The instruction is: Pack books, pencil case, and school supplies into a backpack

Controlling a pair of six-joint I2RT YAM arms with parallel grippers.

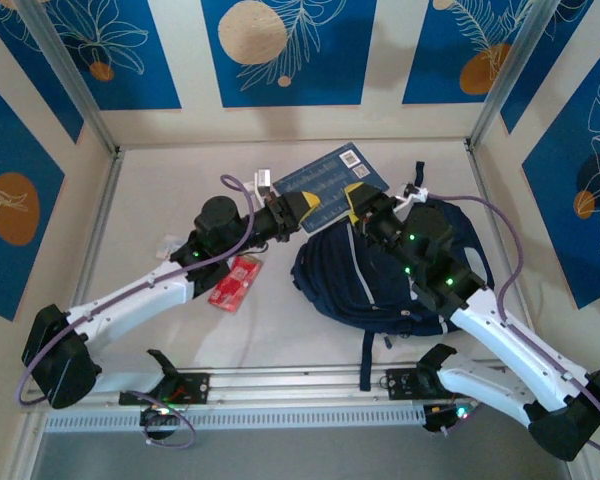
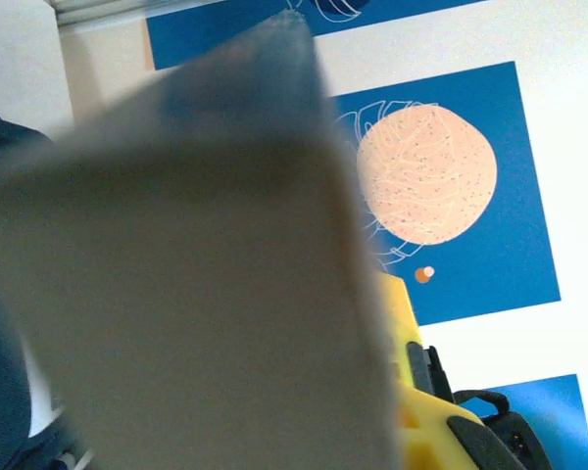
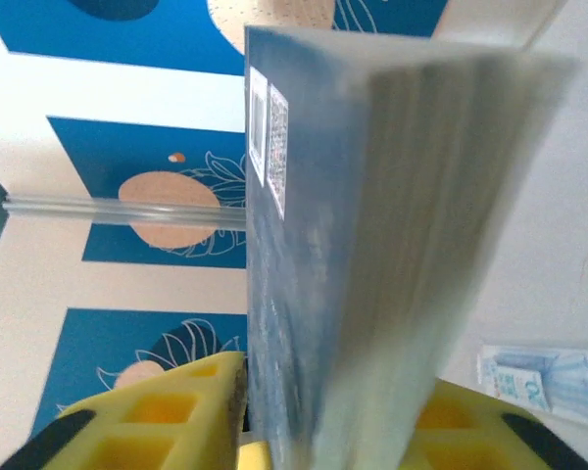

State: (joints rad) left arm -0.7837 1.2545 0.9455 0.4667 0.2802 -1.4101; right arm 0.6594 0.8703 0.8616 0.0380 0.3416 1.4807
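Beside the backpack (image 1: 380, 270), the book (image 1: 330, 178) — gripped between both jaws (edge-on).

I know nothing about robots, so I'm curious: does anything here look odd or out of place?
One thing: the thin dark navy book with a white label hangs tilted between both hands, left hand clamping it, right hand at its other corner, beside the large navy fabric backpack rather than in it.

Navy book (image 1: 330, 178) w/ white QR label, tilted, at 12 o'clock from table centre, just beyond the backpack (image 1: 340, 282). The backpack is big, dark navy, slumped flat at 4 o'clock, strap trailing toward 6. Red packet (image 1: 236, 281) lies flat at 8 o'clock.
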